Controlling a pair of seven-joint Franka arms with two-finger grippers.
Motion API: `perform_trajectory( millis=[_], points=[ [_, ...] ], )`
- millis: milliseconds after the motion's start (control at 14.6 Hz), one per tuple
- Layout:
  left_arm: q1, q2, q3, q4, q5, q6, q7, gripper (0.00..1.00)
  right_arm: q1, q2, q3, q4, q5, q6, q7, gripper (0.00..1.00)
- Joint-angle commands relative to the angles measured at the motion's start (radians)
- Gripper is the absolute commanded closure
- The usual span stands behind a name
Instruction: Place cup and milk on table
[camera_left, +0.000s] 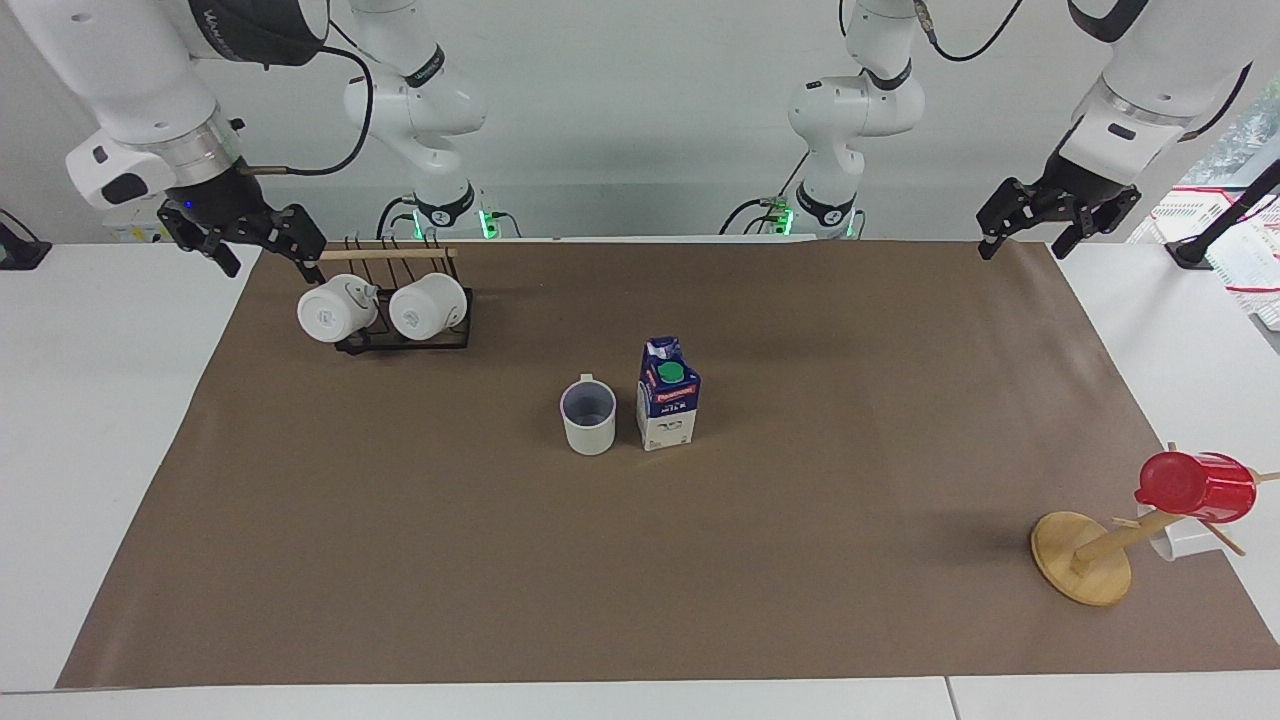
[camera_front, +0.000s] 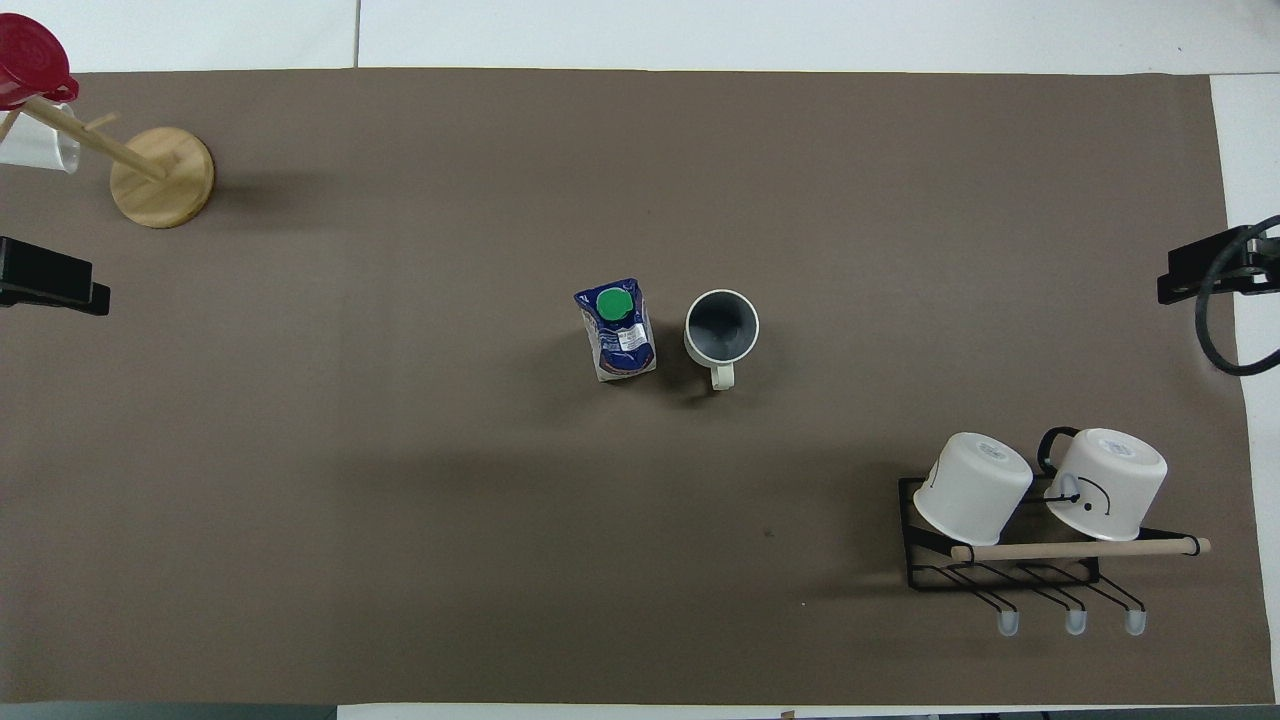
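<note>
The cup (camera_left: 588, 416) stands upright on the brown paper sheet (camera_left: 800, 560) of the table (camera_left: 100, 400), near its middle, handle toward the robots. The milk (camera_left: 667, 393) stands upright beside it, toward the left arm's end, a small gap apart. Both show in the overhead view, the cup (camera_front: 721, 328) and the milk (camera_front: 616, 330). My left gripper (camera_left: 1025, 245) hangs open and empty over the paper's corner at its own end. My right gripper (camera_left: 272, 268) hangs open and empty beside the mug rack. Only their tips show in the overhead view, left (camera_front: 50, 285) and right (camera_front: 1195, 280).
A black wire rack (camera_left: 400, 335) with two white mugs and a wooden bar stands at the right arm's end, near the robots. A wooden mug tree (camera_left: 1085, 555) with a red cup (camera_left: 1195, 487) and a pale cup stands at the left arm's end.
</note>
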Motion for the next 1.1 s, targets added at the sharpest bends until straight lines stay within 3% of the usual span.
perform_trajectory(
  millis=[0, 1029],
  points=[
    [-0.001, -0.032, -0.003, -0.035, 0.019, -0.003, 0.017, 0.00, -0.008, -0.011, 0.011, -0.023, -0.018, 0.017, -0.008, 0.00],
    [0.010, -0.090, -0.004, -0.035, 0.018, -0.008, 0.011, 0.00, -0.007, -0.011, 0.012, -0.024, -0.027, 0.023, -0.031, 0.00]
  ],
)
